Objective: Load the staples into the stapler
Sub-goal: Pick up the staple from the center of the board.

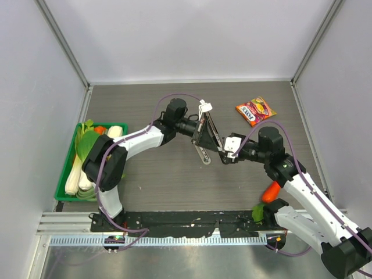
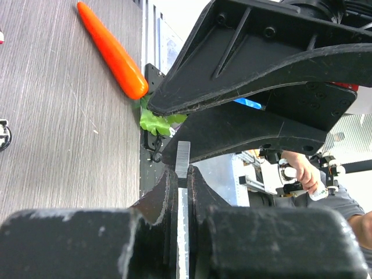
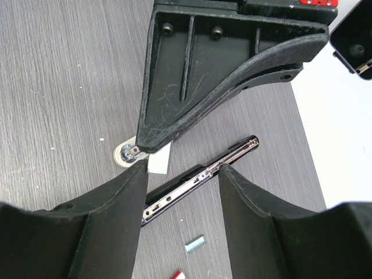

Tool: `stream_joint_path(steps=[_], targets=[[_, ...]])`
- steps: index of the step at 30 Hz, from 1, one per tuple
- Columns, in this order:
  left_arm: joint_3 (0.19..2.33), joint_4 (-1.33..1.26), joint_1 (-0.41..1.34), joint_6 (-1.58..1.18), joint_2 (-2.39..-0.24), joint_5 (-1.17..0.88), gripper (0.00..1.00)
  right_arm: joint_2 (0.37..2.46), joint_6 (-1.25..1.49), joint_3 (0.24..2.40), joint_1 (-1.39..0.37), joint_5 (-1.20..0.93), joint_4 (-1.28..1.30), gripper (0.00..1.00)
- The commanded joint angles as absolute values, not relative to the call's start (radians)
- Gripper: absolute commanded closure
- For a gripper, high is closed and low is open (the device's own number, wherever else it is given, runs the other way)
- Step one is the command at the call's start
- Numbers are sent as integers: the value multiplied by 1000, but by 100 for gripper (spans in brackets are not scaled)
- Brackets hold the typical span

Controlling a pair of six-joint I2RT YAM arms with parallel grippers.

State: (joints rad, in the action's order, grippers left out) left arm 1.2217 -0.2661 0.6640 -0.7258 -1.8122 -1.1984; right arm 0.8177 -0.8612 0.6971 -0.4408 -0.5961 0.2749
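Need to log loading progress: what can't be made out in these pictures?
- Left wrist: ribbed strip between the fingers of the left gripper; gripped or merely behind them, unclear.
- Right wrist: magazine rail, near end hidden by fingers of the right gripper; loaded or not, too small.
- Top external: left gripper's hold on the strip, too small and dark.

stapler (image 3: 197,64) partly hidden by the grippers; below stapler, tiny grey piece (image 3: 195,244) too small to identify, red-white scrap (image 3: 179,274) clipped at bottom.
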Motion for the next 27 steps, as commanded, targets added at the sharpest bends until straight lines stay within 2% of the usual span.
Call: stream_joint_path(steps=[1,20,27], targets=[[1229,-253,649,-687,-1749,-1227,98,805,-913,713,-434,-634,270,44],[1235,-241,649,-687,-1776,-1216,97,827,-913,723,-431,-718,285,54],[1233,-242,649,-687,-1778,-1216,95,834,-905,719,-433,-715,276,68]])
